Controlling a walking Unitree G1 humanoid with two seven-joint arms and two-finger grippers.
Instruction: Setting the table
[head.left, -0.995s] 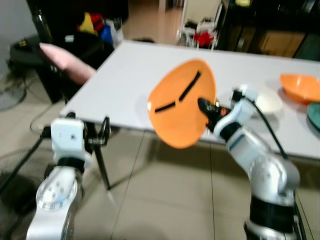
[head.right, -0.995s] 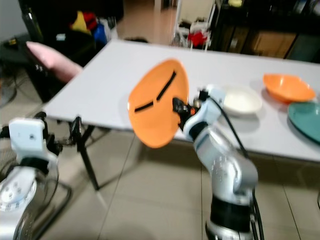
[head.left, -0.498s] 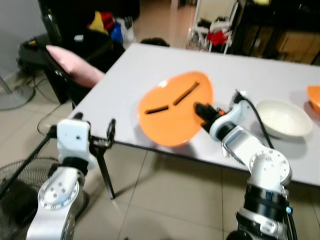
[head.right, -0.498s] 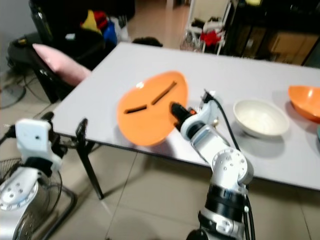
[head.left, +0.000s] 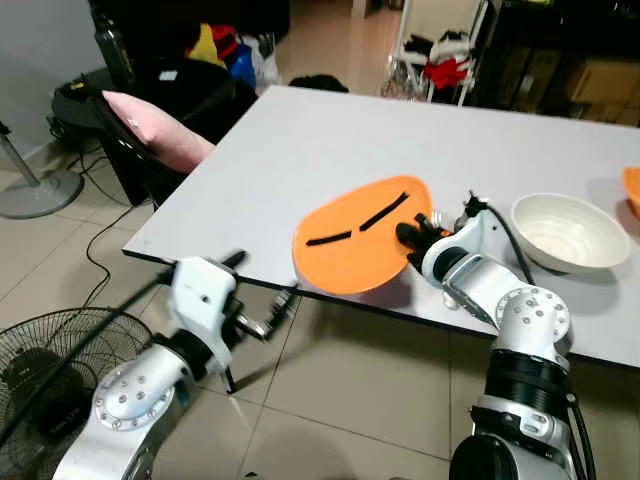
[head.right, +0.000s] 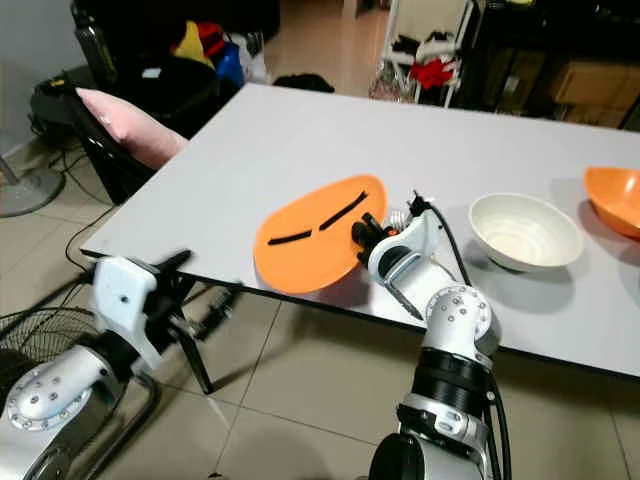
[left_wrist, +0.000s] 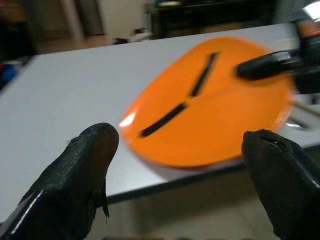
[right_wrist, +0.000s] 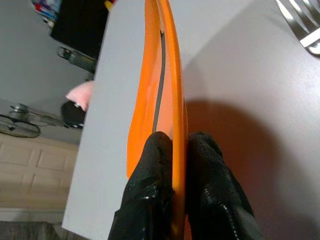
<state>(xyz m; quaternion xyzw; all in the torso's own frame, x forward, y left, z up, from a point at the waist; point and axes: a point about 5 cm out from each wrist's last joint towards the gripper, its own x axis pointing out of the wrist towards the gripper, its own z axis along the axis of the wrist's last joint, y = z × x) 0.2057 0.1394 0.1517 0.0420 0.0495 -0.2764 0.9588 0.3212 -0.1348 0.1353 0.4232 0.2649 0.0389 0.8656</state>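
Note:
An orange plate (head.left: 360, 235) with two black strips on it hangs low over the near edge of the grey table (head.left: 300, 140), almost flat. My right gripper (head.left: 410, 236) is shut on the plate's right rim; its black fingers (right_wrist: 165, 165) pinch the thin edge (right_wrist: 172, 90) from both sides. My left gripper (head.left: 262, 302) is open in front of the table's near edge, higher than the table top, off the plate. Its two black fingertips (left_wrist: 85, 165) stand wide apart with the orange plate (left_wrist: 210, 100) beyond them.
A white bowl (head.left: 567, 231) sits right of the plate, and an orange bowl (head.right: 615, 197) is at the far right. A pink cushion on a black chair (head.left: 155, 135) stands at the table's left. A floor fan (head.left: 50, 360) is on the tiles at lower left.
The right gripper has lowered the plate from a steep tilt to nearly flat over the table edge. The left arm has swung its gripper toward the table. The camera shifted too.

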